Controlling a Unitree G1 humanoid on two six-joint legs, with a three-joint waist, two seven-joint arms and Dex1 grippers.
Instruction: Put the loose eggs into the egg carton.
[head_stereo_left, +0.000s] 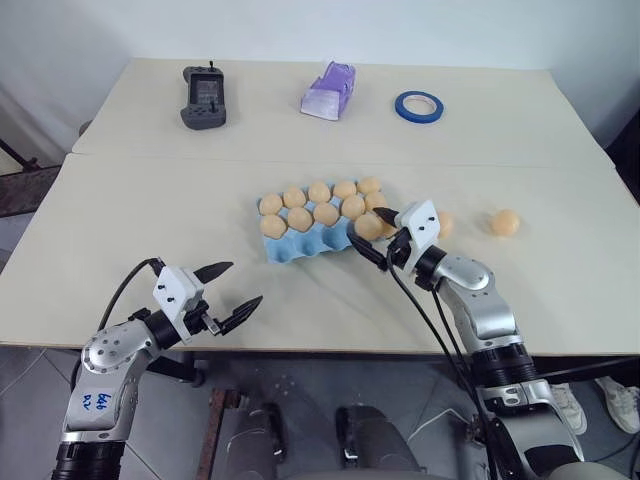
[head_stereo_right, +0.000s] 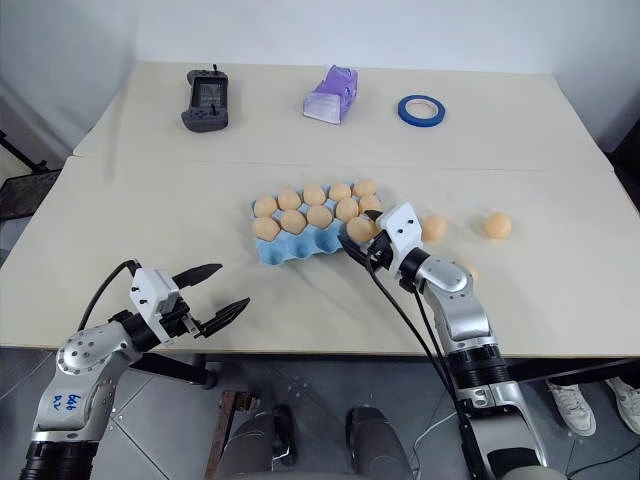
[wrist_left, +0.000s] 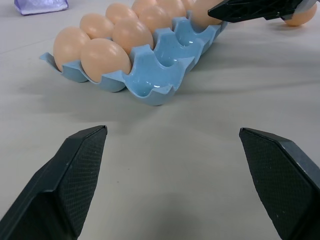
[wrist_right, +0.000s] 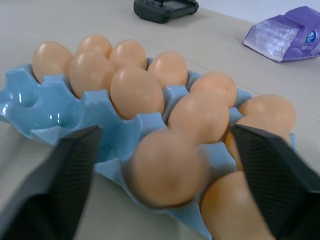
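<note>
The light blue egg carton (head_stereo_left: 300, 248) lies mid-table and holds several pale orange eggs; its front cups toward my left are bare. My right gripper (head_stereo_left: 368, 230) is open at the carton's right end. Its fingers (wrist_right: 75, 165) stand wide on either side of an egg (wrist_right: 167, 167) that sits in a front cup, touching neither finger. Three loose eggs lie on the table to the right: one (head_stereo_left: 505, 222) in plain sight, one (head_stereo_right: 433, 227) partly behind the right hand, one mostly hidden by the right arm. My left gripper (head_stereo_left: 228, 292) is open and holds nothing, near the table's front edge, left of the carton.
At the back of the table lie a dark handheld controller (head_stereo_left: 204, 97), a purple-white tissue pack (head_stereo_left: 330, 90) and a blue tape roll (head_stereo_left: 419, 106). A seam runs across the table behind the carton.
</note>
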